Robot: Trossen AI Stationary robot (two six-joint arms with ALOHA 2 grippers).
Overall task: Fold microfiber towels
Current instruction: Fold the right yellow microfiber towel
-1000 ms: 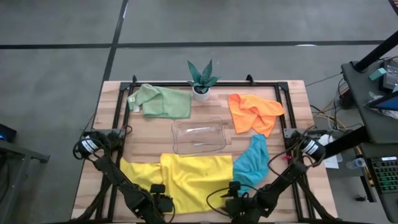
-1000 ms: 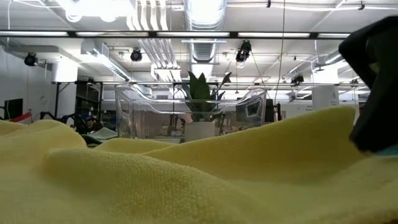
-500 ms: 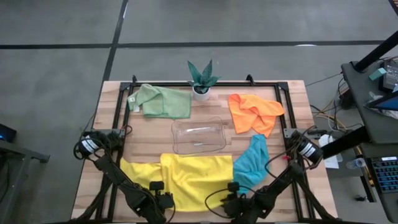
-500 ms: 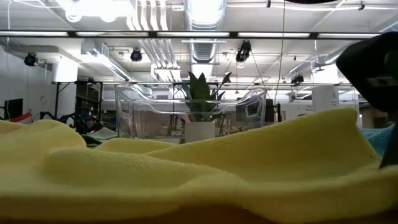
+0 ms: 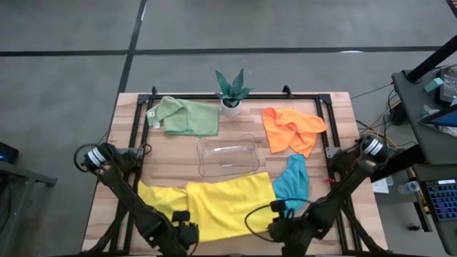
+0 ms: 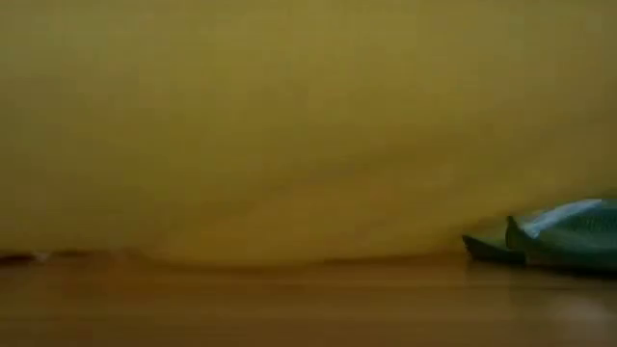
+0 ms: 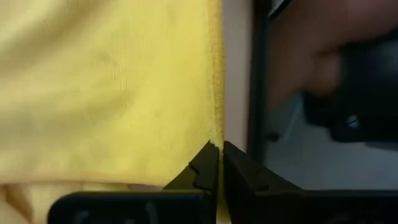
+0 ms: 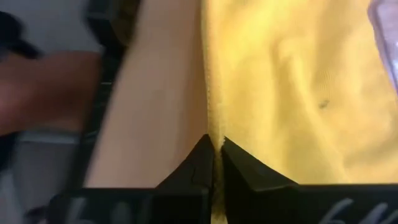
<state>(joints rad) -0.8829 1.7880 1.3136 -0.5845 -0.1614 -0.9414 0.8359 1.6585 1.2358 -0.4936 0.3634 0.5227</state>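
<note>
I have both grippers, left (image 7: 219,163) and right (image 8: 214,155), pinching the near hem of the yellow towel (image 5: 228,203) at the table's (image 5: 335,128) near edge. The thin hem could slip from either pinch during the fold. The tray (image 5: 227,155) and teal towel (image 5: 291,182) crowd the landing.

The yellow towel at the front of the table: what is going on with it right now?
Both arms are working on the yellow towel. The left gripper and the right gripper are each shut on its near edge, one at each front corner, and the cloth is lifted enough to fill the low view. A second yellow towel lies beside it. The teal, orange and pale green towels lie unfolded around the clear tray.
</note>
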